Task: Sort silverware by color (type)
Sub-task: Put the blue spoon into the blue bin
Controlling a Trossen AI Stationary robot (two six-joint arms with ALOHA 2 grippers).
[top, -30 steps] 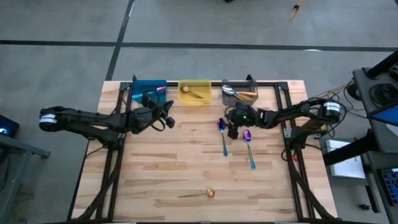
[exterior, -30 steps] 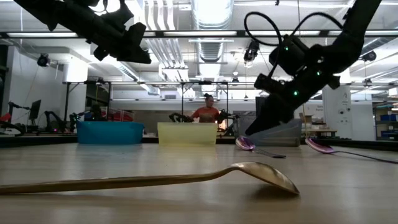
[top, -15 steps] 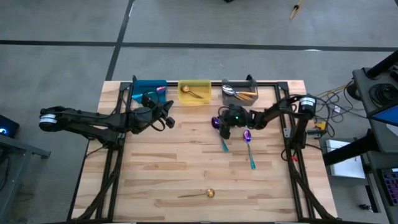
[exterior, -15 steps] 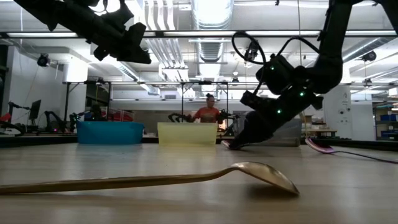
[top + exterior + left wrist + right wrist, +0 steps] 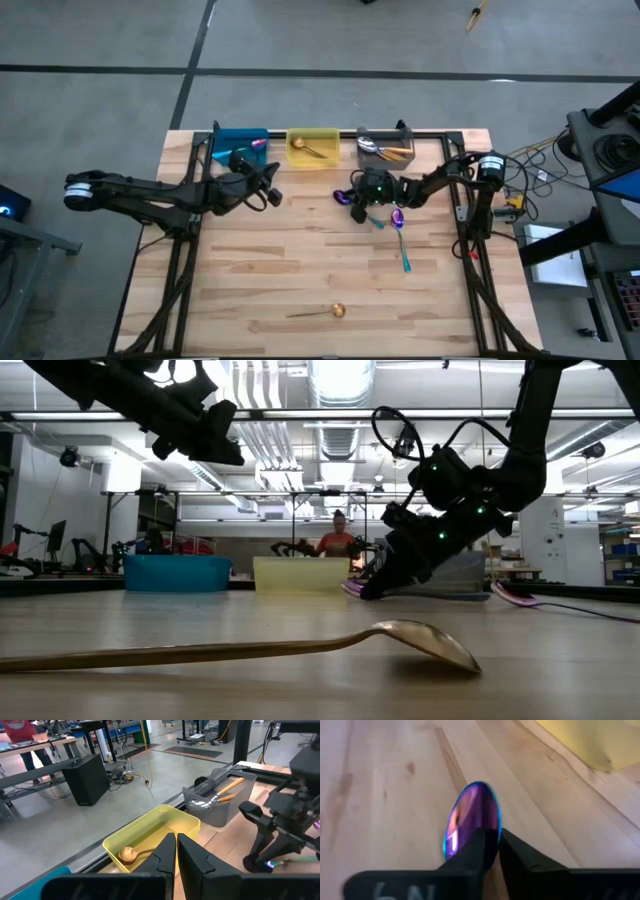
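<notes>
Right gripper [image 5: 358,197] pinching a purple-blue spoon [image 5: 470,822] low over the table's far middle, second purple-blue spoon [image 5: 400,232] just right, gold spoon [image 5: 325,312] near edge, left gripper [image 5: 270,185] pressed together, hovering by blue bin [image 5: 226,138].
</notes>
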